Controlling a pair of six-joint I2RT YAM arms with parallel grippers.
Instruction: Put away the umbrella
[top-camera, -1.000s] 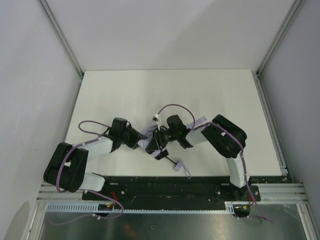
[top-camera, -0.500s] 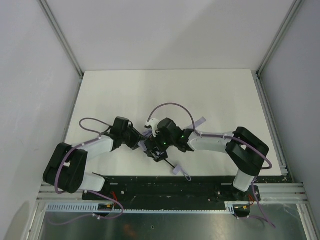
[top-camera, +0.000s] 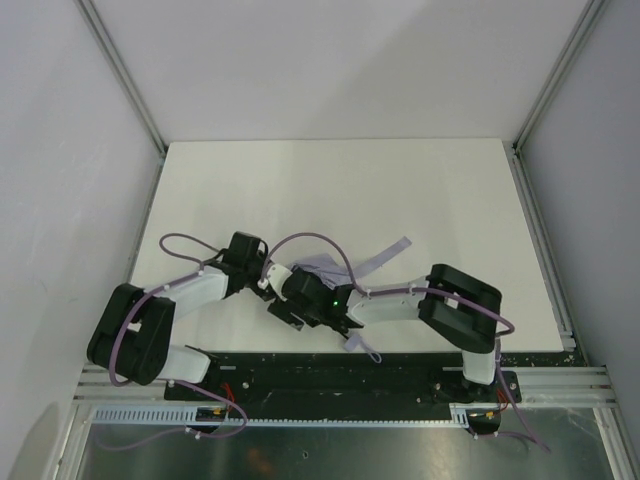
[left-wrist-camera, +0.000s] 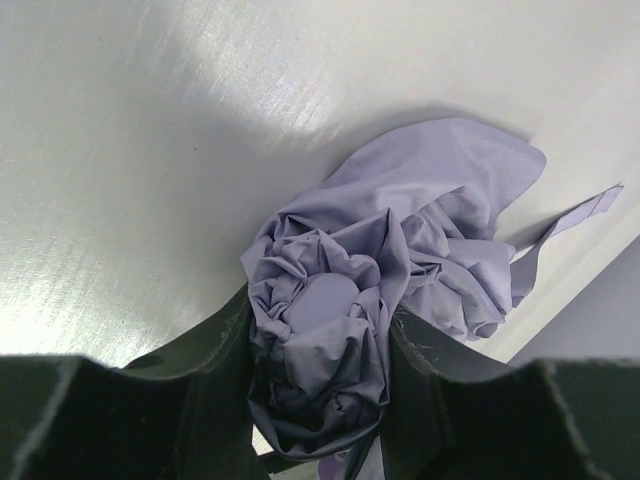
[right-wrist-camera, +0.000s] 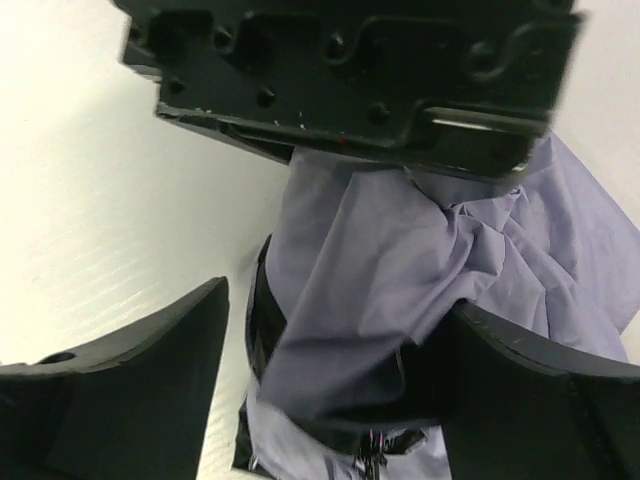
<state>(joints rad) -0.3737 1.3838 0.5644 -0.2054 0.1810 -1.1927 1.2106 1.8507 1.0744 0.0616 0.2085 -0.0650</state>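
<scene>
The umbrella (top-camera: 322, 264) lies near the table's front edge, its lavender canopy bunched, a strap (top-camera: 388, 252) trailing right and its pale handle (top-camera: 356, 341) at the front. My left gripper (top-camera: 268, 283) is shut on the crumpled canopy (left-wrist-camera: 330, 330), which fills the space between both fingers (left-wrist-camera: 210, 380). My right gripper (top-camera: 283, 303) stands open around the same bundle (right-wrist-camera: 400, 270) just below the left gripper's black body (right-wrist-camera: 350, 70). Its right finger (right-wrist-camera: 520, 380) touches the fabric; its left finger (right-wrist-camera: 130, 380) stands apart from it. The shaft is hidden.
A white table (top-camera: 340, 190) sits between grey walls, with metal rails on both sides. The black base plate (top-camera: 330, 375) runs along the front edge. Lavender cables (top-camera: 310, 240) loop over both wrists.
My right gripper has let go, opened wide and stayed just beside the left gripper. The canopy and strap now show behind it. The left gripper has kept its hold.
</scene>
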